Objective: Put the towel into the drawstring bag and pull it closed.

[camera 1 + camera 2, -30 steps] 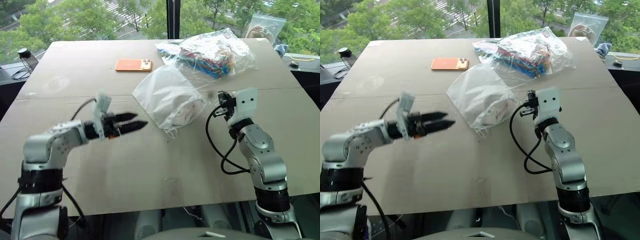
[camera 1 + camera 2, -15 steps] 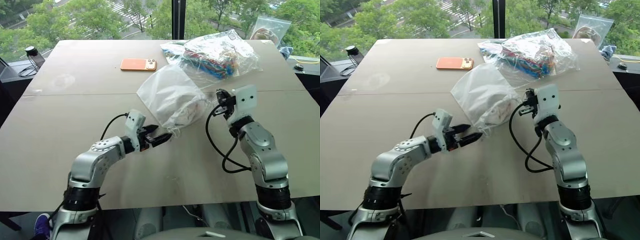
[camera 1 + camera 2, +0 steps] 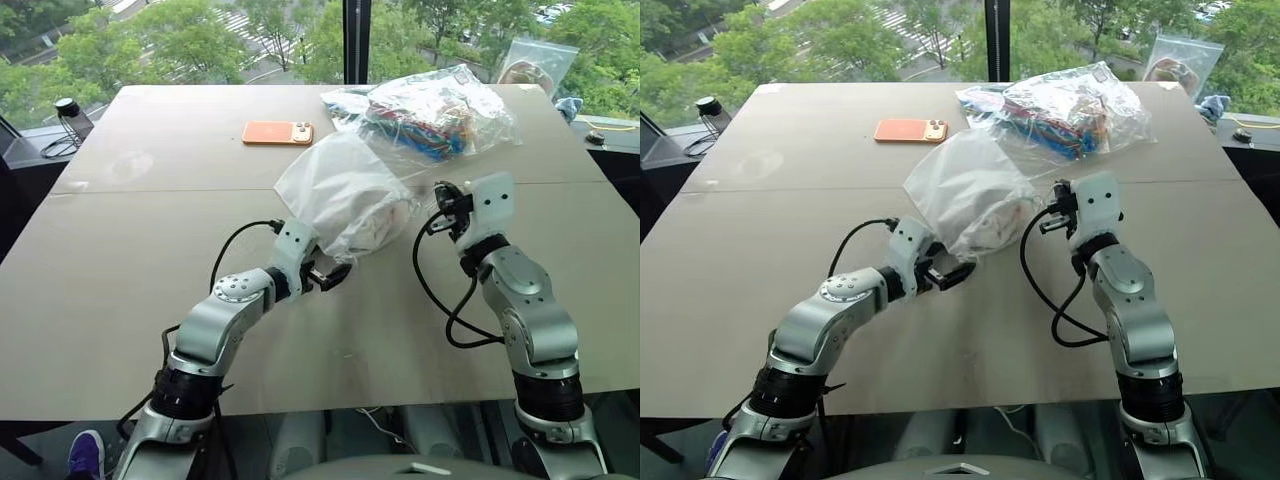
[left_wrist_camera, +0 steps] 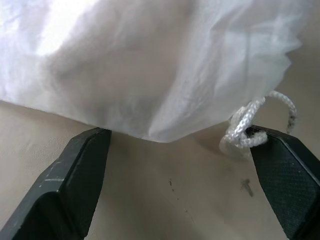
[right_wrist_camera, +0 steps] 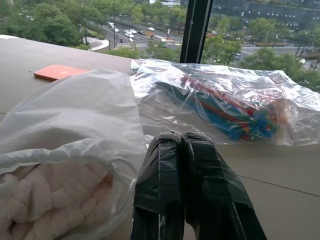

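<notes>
The drawstring bag (image 3: 340,190) lies in the middle of the table, white and semi-sheer, its mouth turned toward my right gripper. The towel (image 5: 45,200) sits inside that mouth, ribbed and whitish. My left gripper (image 3: 335,275) is open, low over the table at the bag's near corner. In its wrist view the bag's edge hangs between its fingers, and the knotted cord (image 4: 240,135) lies against one fingertip. My right gripper (image 3: 443,195) is shut and hovers beside the bag's mouth. A cord loop (image 5: 125,170) runs up to its fingers; whether it is pinched I cannot tell.
An orange phone (image 3: 277,132) lies beyond the bag. A clear plastic bag of colourful items (image 3: 430,110) touches the drawstring bag's far side. Another plastic bag (image 3: 535,62) stands at the far right corner. A dark gadget with a cable (image 3: 66,108) sits off the table's left edge.
My left arm has swung in from the left and come down to the bag's near corner, rolling its wrist. The right gripper has stayed put. The camera view has shifted slightly.
</notes>
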